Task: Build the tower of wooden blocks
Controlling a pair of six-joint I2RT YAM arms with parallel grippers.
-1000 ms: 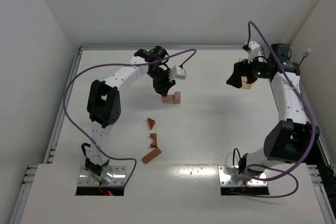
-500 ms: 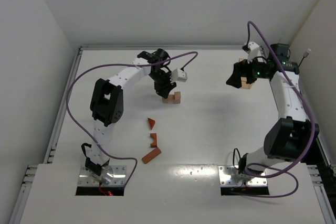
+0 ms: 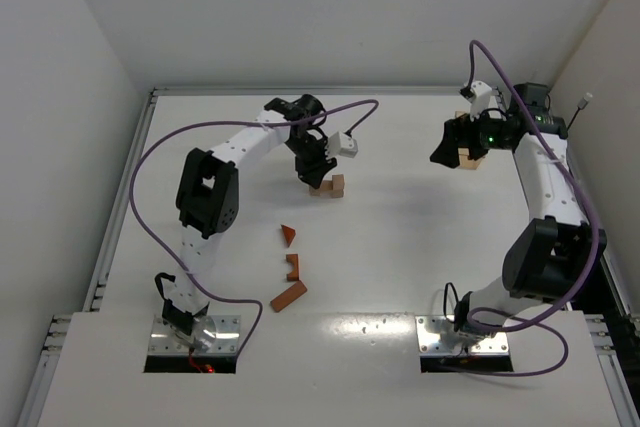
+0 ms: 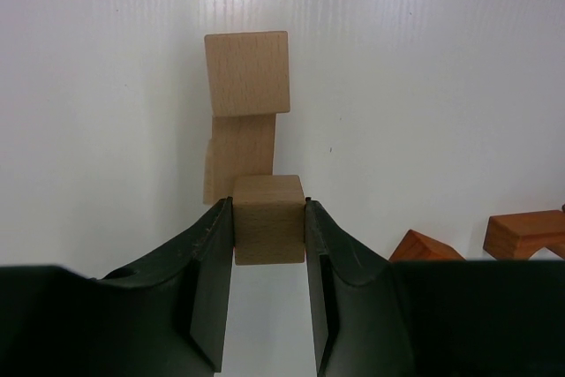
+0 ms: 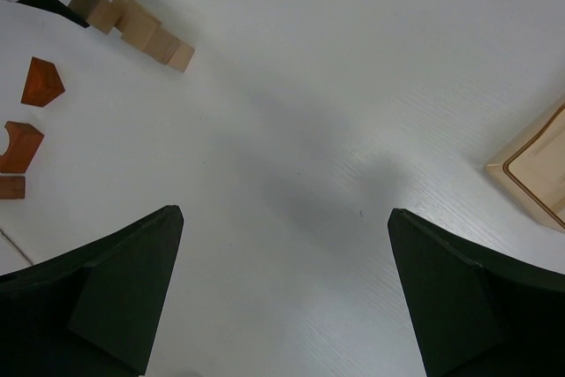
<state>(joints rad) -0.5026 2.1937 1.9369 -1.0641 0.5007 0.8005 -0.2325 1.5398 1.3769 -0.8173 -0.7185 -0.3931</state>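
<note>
**Top external:** fixed high behind the arm bases, facing down and forward, with the whole table [image 3: 400,267] and both arms in frame.
**Left wrist:** very close, looking along the left gripper [image 4: 267,218] at the tan blocks [image 4: 247,94] at and just beyond its fingertips.
**Right wrist:** raised, looking down past the right gripper [image 5: 284,214]. The same tan blocks lie far ahead of it, off to one side, and appear in all three views.

The counter [image 3: 400,247] is plain white, faintly streaked close up. The tan blocks [image 4: 246,72] are pale beige with fine wood grain, and the other blocks [image 3: 288,236] are reddish-brown. The left arm [image 3: 235,142] and right arm [image 3: 545,187] are white with black joints and trail purple cables [image 3: 476,45]. The left end effector [image 4: 267,211] and right end effector [image 5: 284,211] are near-black. The tray [image 5: 538,169] is light tan with a darker brown line.
</note>
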